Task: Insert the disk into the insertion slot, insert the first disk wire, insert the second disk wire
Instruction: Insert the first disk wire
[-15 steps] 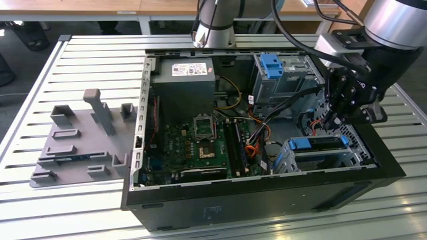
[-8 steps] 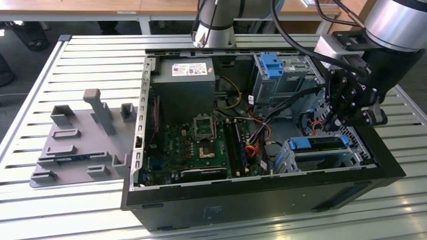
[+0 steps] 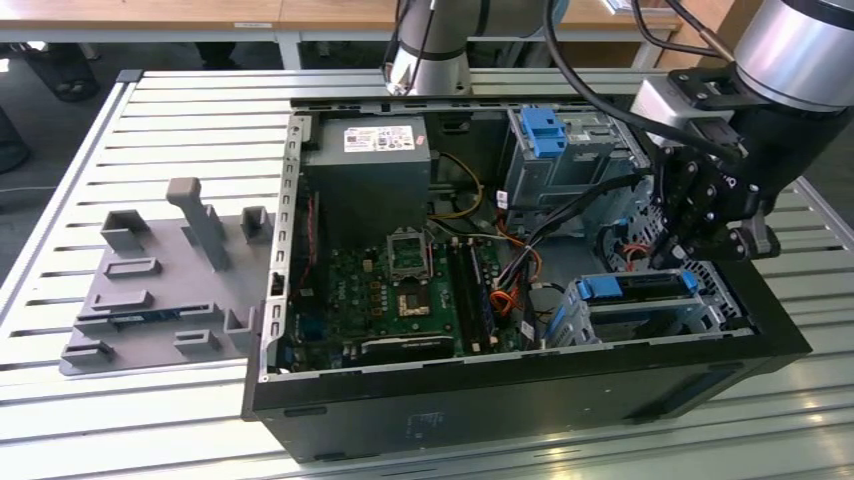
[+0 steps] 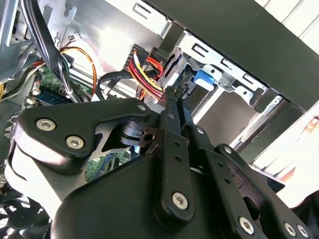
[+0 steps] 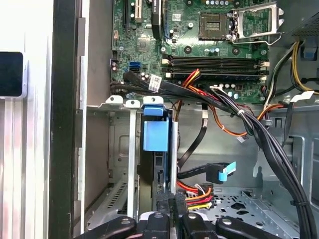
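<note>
Black linkage bars of the hand (image 4: 172,93) are seen closest in the second wrist view, with its fingers (image 4: 169,119) drawn together to a narrow tip. A bundle of red and yellow wires (image 4: 145,73) ends right at that tip; whether its plug is pinched there cannot be told.

Toward the exterior view's lower right, the hand is positioned inside the open computer case (image 3: 534,400), just above the insertion slot (image 3: 667,322). The disk (image 3: 638,286) is seated in that slot, with its blue caddy edge showing above the perforated metal. In the first wrist view the disk is seen edge-on between the slot's silvery walls, directly ahead of the hand. A black cable (image 5: 199,144) with a blue-tabbed plug is seen lying loose near the disk, apart from it.

The motherboard (image 3: 400,290) is laid across the case floor in the middle of the exterior view, and the taller grey cage (image 3: 547,150) with a blue tab is set at the case's upper right. A grey plastic fixture (image 3: 160,280) is placed on the slatted counter (image 3: 174,110) at the exterior view's left, well apart from the case.
</note>
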Tool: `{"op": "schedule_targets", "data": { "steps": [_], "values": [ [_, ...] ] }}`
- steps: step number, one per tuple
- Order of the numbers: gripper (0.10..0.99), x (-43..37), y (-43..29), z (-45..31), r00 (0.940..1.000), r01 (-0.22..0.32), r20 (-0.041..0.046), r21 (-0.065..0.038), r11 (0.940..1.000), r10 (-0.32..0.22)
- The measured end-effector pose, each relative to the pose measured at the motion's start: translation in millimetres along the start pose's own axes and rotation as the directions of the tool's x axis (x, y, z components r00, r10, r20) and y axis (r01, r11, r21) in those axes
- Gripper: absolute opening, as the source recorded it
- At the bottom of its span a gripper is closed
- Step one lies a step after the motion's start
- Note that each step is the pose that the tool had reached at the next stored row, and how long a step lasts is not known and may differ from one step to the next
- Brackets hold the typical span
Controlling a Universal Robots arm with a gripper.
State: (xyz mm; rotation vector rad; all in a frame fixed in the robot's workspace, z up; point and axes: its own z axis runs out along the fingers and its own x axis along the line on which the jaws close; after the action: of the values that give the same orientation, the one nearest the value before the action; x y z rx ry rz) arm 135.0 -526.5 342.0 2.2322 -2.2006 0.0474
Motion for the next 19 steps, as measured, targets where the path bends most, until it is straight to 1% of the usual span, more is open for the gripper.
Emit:
{"op": "schedule_targets", "data": {
  "steps": [1,4,5,19],
  "values": [
    [0.165,0.1,0.3,0.1,1.0000,0.000,-0.0001,0.005,1.0000,0.000],
    [0.165,0.4,2.4,0.3,1.0000,0.000,-0.0004,0.026,0.9997,0.000],
    [0.165,0.5,3.1,0.6,1.0000,-0.001,-0.0003,0.030,0.9995,0.001],
    [0.165,2.1,5.5,5.0,1.0000,0.000,-0.0009,0.030,0.9995,0.000]
  ]
}}
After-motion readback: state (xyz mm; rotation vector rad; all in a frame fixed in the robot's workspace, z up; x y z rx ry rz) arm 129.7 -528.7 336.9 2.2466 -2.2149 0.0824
